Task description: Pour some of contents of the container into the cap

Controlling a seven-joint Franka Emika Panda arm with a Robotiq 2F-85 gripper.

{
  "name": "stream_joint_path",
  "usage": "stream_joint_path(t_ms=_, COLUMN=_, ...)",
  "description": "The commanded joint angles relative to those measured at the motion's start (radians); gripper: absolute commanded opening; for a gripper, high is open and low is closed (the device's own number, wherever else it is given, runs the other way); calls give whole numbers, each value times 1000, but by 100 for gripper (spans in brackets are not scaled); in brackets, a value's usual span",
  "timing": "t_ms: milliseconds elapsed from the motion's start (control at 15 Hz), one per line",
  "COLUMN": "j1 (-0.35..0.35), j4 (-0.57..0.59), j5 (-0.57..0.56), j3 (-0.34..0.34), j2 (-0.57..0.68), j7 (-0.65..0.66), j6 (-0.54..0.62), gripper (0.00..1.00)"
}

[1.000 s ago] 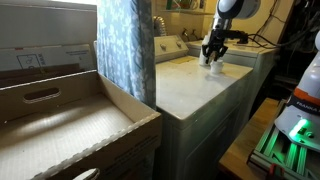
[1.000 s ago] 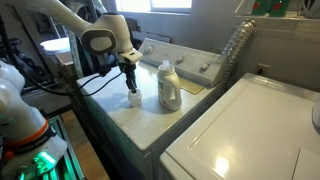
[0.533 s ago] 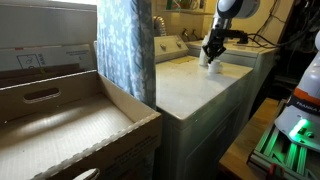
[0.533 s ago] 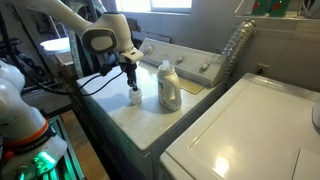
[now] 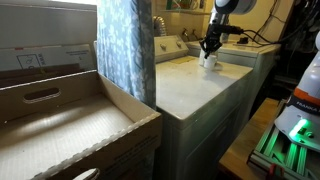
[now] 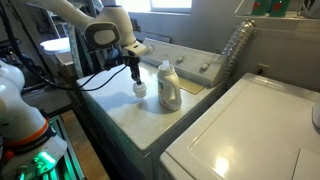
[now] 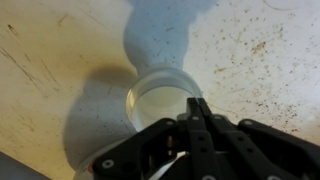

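While your end effector (image 6: 136,76) is drawn narrow, pinching the rim of the cap (image 6: 139,89), the cap hangs mouth up, seemingly just off the top of the laundry machine (image 6: 128,122). It is near the container (image 6: 169,86), which stands upright and untouched. You look to be positioning the cap, with pouring not yet begun. Next, I judge, set it flat beside the container, release, then grasp the container's body.

Hand (image 7: 196,110) comes in from the bottom, black fingers pressed close together, pinching the right rim of the cap (image 7: 158,95). Cap white, round, open side up. Brown-speckled pale surface (image 7: 265,50) underneath, cap's shadow above and left.
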Motion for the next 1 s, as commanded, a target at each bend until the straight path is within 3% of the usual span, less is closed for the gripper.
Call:
stream_joint_path(t_ms=0, j1=34, j4=61, j5=27, j3=1, j2=32, j7=20, j6=0, gripper=1)
stream_joint_path(t_ms=400, j1=100, j4=108, j5=124, j3=17, j2=93, j7=53, j6=11, gripper=1)
stream_joint_path(t_ms=867, j1=126, j4=100, j5=136, j3=16, j2=146, j7=57, j6=66, gripper=2)
stream_joint_path(t_ms=933, j1=127, j4=101, j5=134, j3=16, j2=150, j7=54, j6=65, gripper=15)
